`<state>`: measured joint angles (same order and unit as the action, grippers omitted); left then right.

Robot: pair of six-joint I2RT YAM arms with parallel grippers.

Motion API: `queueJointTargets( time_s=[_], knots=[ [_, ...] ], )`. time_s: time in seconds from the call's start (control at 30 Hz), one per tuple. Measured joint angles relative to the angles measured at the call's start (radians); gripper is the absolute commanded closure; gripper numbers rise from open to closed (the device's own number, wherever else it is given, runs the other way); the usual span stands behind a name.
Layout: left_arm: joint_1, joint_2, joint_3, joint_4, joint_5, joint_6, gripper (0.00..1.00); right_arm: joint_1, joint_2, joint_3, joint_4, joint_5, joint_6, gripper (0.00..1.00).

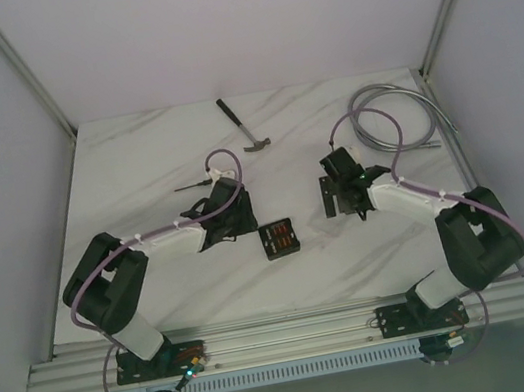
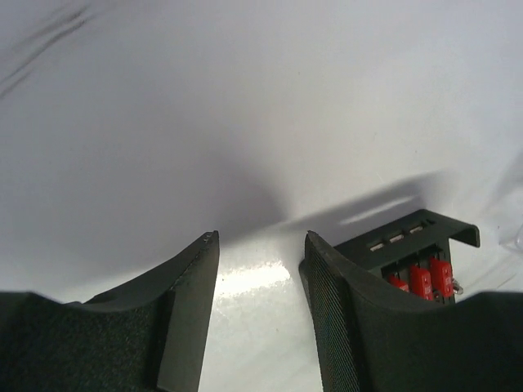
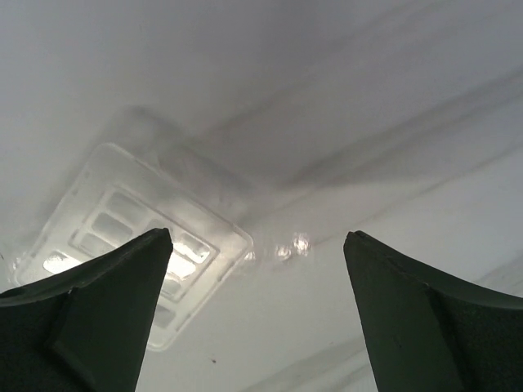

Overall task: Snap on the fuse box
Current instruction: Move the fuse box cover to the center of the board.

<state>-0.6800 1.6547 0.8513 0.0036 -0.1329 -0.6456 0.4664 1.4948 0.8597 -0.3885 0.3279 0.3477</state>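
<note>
**A:** Where is the fuse box (image 1: 278, 238) sitting?

**B:** It's lying on the table (image 1: 133, 158), about midway between the left and right edges and nearer the near edge than the far one. The fuses are facing up and nothing is covering them, so I'm judging the snap-on step as not yet done.

**A:** Why is the left gripper (image 2: 261, 238) hanging so low beside it?

**B:** It's hovering just beside the box, on the left-edge side. Its jaws are parted with only bare surface between them, so it's gripping nothing. From its wrist, the box is peeking out past one finger, outside the gap. I'm guessing it's lining up to steady the box, and it'd need a sideways shift first.

**A:** And the right gripper (image 3: 257, 234)?

**B:** It's spreading wide over mostly bare surface and holding nothing either. A clear cover (image 3: 122, 237) is lying flat on the table, partly tucked behind one finger with one corner reaching into the gap. I'm reading that as the piece meant to snap on, though I can't make it out from above.

**A:** What room are they working with?

**B:** Plenty. A hammer (image 1: 246, 128) is lying toward the far edge and a coiled grey hose (image 1: 396, 121) is sitting by the far right corner, both well apart from the box. The grippers are flanking the box, so they're risking crowding each other if both close in.
</note>
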Motion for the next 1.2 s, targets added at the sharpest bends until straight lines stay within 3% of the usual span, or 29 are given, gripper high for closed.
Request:
queueJointTargets(
  time_s=[0.27,0.5,0.8,1.2],
  knots=[
    [0.007,0.022,0.023,0.0,0.002,0.019,0.38,-0.001,-0.064,-0.05,-0.032,-0.059,0.026,0.09],
    [-0.001,-0.098,-0.059,0.0,0.018,0.007,0.35,-0.024,-0.14,-0.034,-0.084,-0.024,0.011,0.1],
    [-0.024,-0.212,-0.171,-0.008,0.011,-0.02,0.15,-0.102,0.019,0.056,-0.025,0.014,-0.042,0.12],
    [0.042,-0.278,-0.179,-0.006,-0.037,0.014,0.03,-0.084,0.074,0.011,-0.047,-0.074,-0.053,0.15]
  ],
)
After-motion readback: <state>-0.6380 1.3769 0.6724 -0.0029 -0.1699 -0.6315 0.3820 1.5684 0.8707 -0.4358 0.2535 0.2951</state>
